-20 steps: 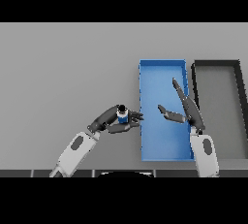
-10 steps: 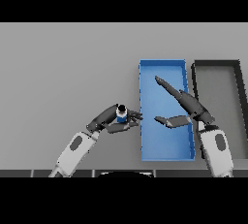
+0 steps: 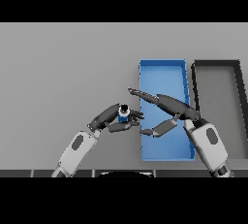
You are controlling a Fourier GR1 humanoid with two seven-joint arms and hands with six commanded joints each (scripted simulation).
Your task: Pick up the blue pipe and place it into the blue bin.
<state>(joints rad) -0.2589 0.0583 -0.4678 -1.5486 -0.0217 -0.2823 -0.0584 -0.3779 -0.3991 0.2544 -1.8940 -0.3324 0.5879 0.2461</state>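
Note:
The blue pipe (image 3: 123, 114) is a short blue cylinder with a dark top. It stands just left of the blue bin (image 3: 163, 75), close to the bin's left wall. My left hand (image 3: 110, 117) is shut on the blue pipe, its fingers and thumb curled round it. My right hand (image 3: 167, 109) reaches leftward over the bin, open, with its straight fingers stretched toward the pipe and its thumb low beneath. The fingertips end just above and to the right of the pipe.
A dark bin (image 3: 219, 66) stands right of the blue bin, touching or nearly touching it. The grey table (image 3: 63, 72) stretches wide to the left and behind.
My right hand has swung left across the blue bin toward the pipe. The left hand with the pipe has stayed nearly still.

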